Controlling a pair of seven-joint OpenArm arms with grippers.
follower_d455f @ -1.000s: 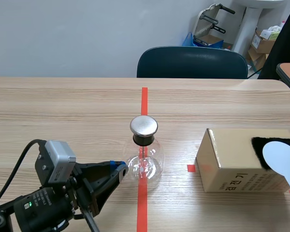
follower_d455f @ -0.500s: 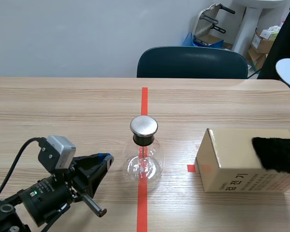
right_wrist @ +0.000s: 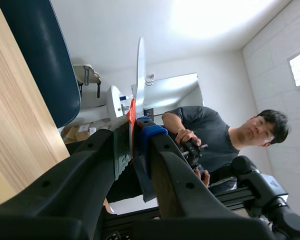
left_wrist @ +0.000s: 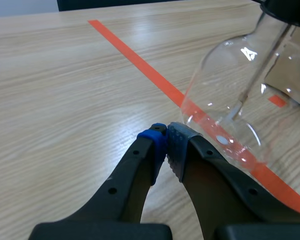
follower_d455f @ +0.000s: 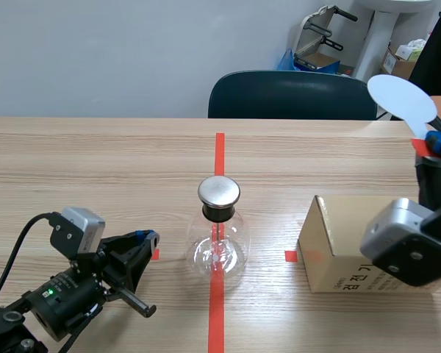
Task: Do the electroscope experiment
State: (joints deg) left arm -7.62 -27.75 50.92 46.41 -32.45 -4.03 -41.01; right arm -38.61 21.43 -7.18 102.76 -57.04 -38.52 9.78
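The electroscope [follower_d455f: 219,235], a round glass flask with a black stopper and a shiny metal cap, stands upright in the middle of the desk [follower_d455f: 95,162], on the orange-red tape line. My left jaws lie low on the desk beside it, clenched on nothing. The two pads [left_wrist: 157,145] meet at the tips. They are near the flask [left_wrist: 240,100] but apart from it, and nothing stands between them and the glass.

My right jaws are raised high over the far right side of the desk and they grasp the red handle of a white round paddle [follower_d455f: 401,98]. In the right wrist view the paddle [right_wrist: 140,65] is seen edge-on, between my fingers. A cardboard box [follower_d455f: 338,246] lies on the desk between the paddle and the electroscope. My right wrist camera [follower_d455f: 406,248] covers the right part of this box.

A dark blue chair [follower_d455f: 292,95] stands behind the desk. A person [right_wrist: 215,140] in a dark shirt shows in the right wrist view.
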